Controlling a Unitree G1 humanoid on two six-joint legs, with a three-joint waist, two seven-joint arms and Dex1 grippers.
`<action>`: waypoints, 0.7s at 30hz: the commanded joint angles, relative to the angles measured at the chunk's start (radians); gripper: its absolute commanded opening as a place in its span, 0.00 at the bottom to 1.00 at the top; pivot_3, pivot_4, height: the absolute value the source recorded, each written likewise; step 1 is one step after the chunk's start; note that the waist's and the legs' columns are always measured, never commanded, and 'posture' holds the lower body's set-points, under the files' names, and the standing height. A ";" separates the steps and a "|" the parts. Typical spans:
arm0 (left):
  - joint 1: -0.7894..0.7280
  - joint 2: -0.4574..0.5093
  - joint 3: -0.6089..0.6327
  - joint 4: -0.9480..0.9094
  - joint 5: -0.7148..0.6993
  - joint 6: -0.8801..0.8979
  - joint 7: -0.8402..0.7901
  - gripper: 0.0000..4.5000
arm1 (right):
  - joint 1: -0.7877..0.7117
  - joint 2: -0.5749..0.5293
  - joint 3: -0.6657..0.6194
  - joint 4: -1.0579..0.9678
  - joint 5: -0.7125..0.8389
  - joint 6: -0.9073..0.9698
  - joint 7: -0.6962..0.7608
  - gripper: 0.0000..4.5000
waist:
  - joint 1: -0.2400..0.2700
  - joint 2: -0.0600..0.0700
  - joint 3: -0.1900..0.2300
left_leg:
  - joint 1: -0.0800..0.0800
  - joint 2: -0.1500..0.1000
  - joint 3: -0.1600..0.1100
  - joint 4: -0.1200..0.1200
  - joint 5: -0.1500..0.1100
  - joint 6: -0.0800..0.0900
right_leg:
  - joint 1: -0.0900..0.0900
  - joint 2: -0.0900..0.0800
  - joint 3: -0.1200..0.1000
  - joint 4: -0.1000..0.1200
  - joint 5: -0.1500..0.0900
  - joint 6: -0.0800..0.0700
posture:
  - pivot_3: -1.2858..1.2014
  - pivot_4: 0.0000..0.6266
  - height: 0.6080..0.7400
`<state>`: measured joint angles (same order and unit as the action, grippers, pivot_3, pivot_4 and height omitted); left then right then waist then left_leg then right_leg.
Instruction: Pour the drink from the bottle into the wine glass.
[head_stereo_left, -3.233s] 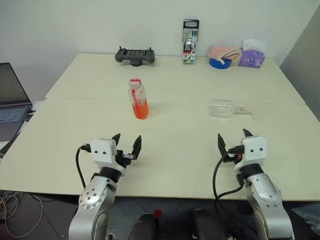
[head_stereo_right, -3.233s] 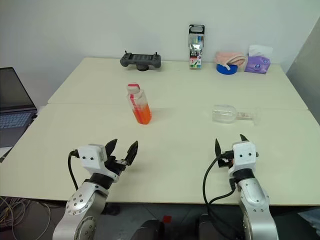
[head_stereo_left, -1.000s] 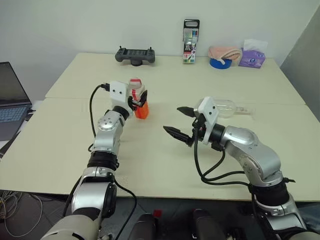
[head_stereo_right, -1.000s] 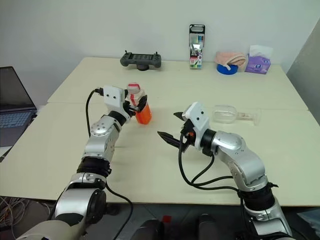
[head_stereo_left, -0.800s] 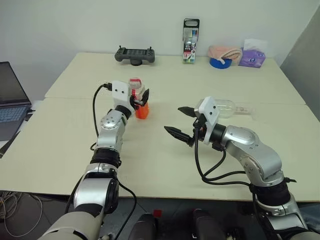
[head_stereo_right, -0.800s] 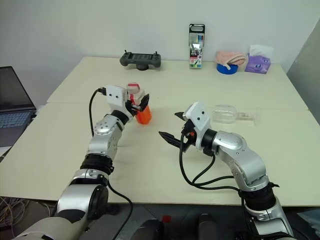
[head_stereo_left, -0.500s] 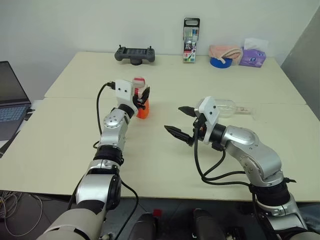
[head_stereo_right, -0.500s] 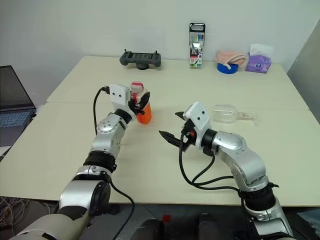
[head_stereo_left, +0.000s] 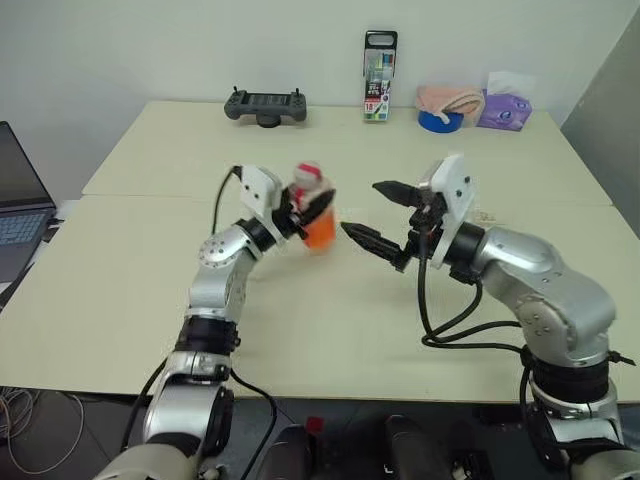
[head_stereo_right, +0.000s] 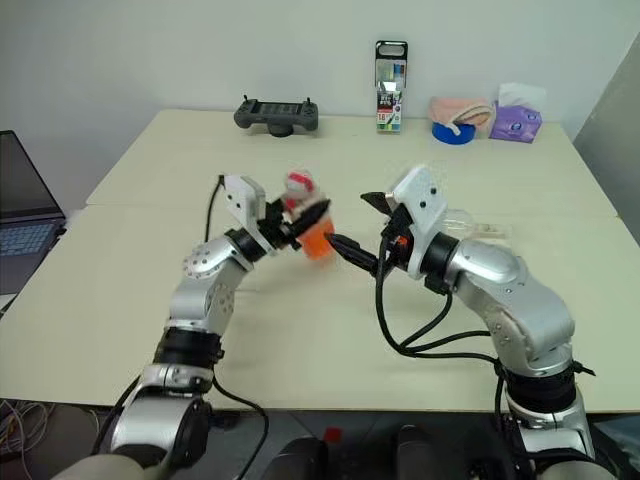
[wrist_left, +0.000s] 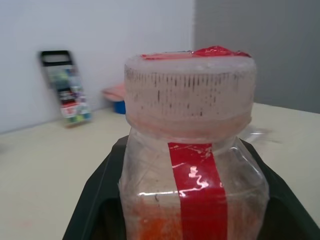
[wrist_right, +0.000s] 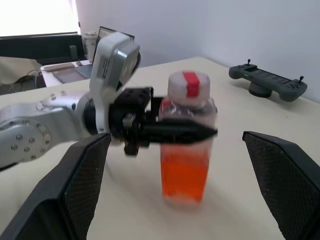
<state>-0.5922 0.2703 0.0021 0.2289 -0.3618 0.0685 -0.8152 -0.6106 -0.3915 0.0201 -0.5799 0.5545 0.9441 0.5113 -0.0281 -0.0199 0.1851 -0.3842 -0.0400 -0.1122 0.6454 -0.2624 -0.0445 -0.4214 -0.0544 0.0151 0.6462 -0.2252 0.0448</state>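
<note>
I've swung the one bottle (head_stereo_left: 316, 213) rightward off its spot, left gripper (head_stereo_left: 305, 212) clamped on it mid-table; right gripper (head_stereo_left: 385, 214) spread wide, empty, facing it. One wine glass (head_stereo_right: 462, 224) lies behind, right.

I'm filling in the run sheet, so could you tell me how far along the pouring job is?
Done: the left gripper is shut on the bottle and holds it off the table. In hand: the open right gripper sits beside it, the cap still on. Left: the wine glass lies on its side behind the right arm, and no drink has been poured.
</note>
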 joint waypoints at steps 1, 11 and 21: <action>0.069 -0.003 -0.049 -0.223 -0.067 0.094 -0.026 0.44 | -0.042 0.024 -0.052 -0.055 0.081 0.100 -0.066 1.00 | -0.003 0.000 0.000 | 0.000 0.000 0.000 0.000 0.000 0.000 | 0.000 0.000 0.000 0.000 0.000 0.000 | 0.52 0.24 1.00; 0.130 -0.045 -0.112 -0.326 -0.052 0.147 -0.002 0.43 | 0.007 -0.006 -0.016 -0.099 0.138 0.165 -0.113 1.00 | -0.002 0.000 0.000 | 0.002 -0.001 0.002 0.002 0.002 0.002 | 0.002 0.001 0.001 0.001 0.000 0.001 | 0.52 0.24 1.00; 0.113 -0.027 -0.111 -0.295 -0.040 0.143 -0.020 0.43 | -0.003 0.050 0.007 -0.092 0.120 0.127 -0.182 0.65 | -0.003 0.000 0.000 | 0.002 0.000 0.002 0.001 0.002 0.003 | 0.001 0.001 0.001 0.001 0.001 -0.001 | 0.52 0.24 1.00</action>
<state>-0.4598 0.2428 -0.1112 -0.0429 -0.3975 0.2280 -0.8321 -0.5930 -0.3502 0.0255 -0.6331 0.6614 1.1048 0.3270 -0.0307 -0.0199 0.1851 -0.3825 -0.0403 -0.1103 0.6466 -0.2603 -0.0416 -0.4200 -0.0532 0.0159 0.6472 -0.2242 0.0443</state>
